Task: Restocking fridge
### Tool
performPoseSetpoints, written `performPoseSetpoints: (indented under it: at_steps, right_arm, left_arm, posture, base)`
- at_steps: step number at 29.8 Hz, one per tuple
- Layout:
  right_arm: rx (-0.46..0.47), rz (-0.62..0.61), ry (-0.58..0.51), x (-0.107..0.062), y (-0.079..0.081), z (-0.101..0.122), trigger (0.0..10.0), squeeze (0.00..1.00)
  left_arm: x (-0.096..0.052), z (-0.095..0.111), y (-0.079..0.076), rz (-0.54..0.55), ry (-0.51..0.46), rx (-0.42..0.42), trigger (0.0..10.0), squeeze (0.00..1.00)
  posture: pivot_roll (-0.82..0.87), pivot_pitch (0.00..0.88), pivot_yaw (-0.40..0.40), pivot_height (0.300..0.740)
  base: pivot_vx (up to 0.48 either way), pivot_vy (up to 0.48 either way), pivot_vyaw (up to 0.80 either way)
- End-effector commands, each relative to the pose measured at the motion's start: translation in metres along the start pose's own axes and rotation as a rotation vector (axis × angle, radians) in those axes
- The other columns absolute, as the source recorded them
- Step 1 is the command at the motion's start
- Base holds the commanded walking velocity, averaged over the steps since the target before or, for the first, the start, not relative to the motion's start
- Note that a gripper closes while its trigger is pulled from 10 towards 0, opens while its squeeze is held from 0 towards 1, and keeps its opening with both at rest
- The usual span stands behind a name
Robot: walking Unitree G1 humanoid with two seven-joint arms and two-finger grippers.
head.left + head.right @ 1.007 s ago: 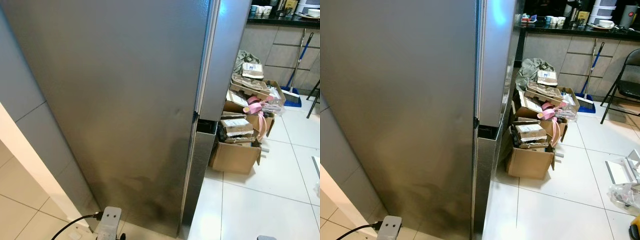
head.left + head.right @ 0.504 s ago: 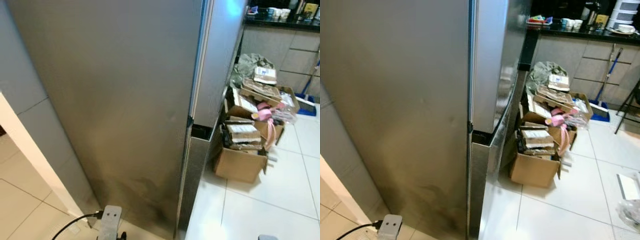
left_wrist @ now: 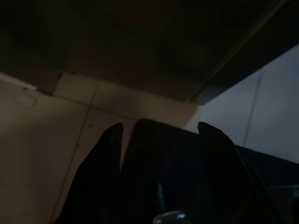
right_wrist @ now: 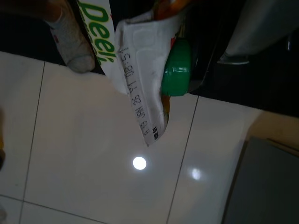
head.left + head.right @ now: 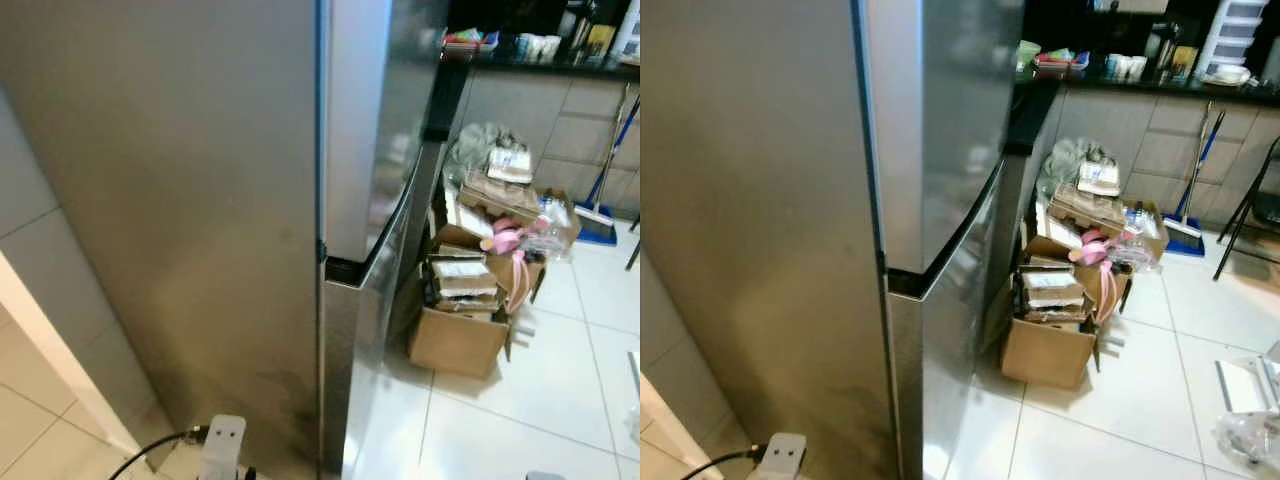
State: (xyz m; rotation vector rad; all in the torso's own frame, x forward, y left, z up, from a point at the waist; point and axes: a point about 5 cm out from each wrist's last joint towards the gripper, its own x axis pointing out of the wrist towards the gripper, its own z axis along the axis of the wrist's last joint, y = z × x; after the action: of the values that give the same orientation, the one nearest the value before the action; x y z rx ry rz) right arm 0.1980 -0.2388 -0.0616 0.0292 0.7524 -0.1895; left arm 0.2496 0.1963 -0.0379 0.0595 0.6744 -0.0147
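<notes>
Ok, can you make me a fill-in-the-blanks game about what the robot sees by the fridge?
1. The fridge doors are ____.
2. The carton in the right wrist view has a cap coloured ____.
3. The cardboard boxes stand on the floor, which is covered in white ____.
4. Leaning against the counter front beyond the boxes is a ____ with a white head.

Missing words: closed; green; tiles; broom

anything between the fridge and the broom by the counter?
Yes. In the right eye view, open cardboard boxes piled with packages and pink ribbon sit on the tile between the fridge and the broom.
</notes>
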Motion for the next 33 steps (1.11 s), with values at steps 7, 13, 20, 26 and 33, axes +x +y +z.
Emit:
performPoseSetpoints:
  at_steps: [7,13,20,26,33]
  right_arm:
    - [0.011,0.005,0.018,-0.0015,0.0030,-0.0067,10.0,0.00]
    - [0.010,0.005,0.018,-0.0017,0.0029,-0.0070,10.0,0.00]
    - [0.005,0.004,0.018,-0.0020,0.0015,-0.0073,10.0,0.00]
    - [0.001,0.004,0.019,-0.0023,0.0004,-0.0077,10.0,0.00]
    - [0.000,0.003,0.020,-0.0024,-0.0003,-0.0079,10.0,0.00]
  left_arm:
    - [-0.0039,-0.0122,0.0071,0.022,0.039,-0.006,10.0,0.00]
    - [-0.0040,-0.0124,0.0073,0.023,0.039,-0.007,10.0,0.00]
    - [-0.0038,-0.0118,0.0056,0.007,0.034,0.008,10.0,0.00]
    - [-0.0040,-0.0130,0.0045,0.002,0.037,0.007,10.0,0.00]
    - [-0.0046,-0.0156,0.0057,0.015,0.046,-0.006,10.0,0.00]
  posture:
    - [-0.10,0.109,0.015,0.740]
    - [-0.10,0.104,0.014,0.740]
    - [-0.11,0.098,0.011,0.740]
    - [-0.11,0.097,0.008,0.740]
    - [-0.11,0.099,0.009,0.740]
  base:
    - [0.000,-0.279,0.00]
    - [0.000,0.000,0.00]
    - [0.000,0.000,0.00]
    - [0.000,-0.421,0.00]
    - [0.000,-0.206,0.00]
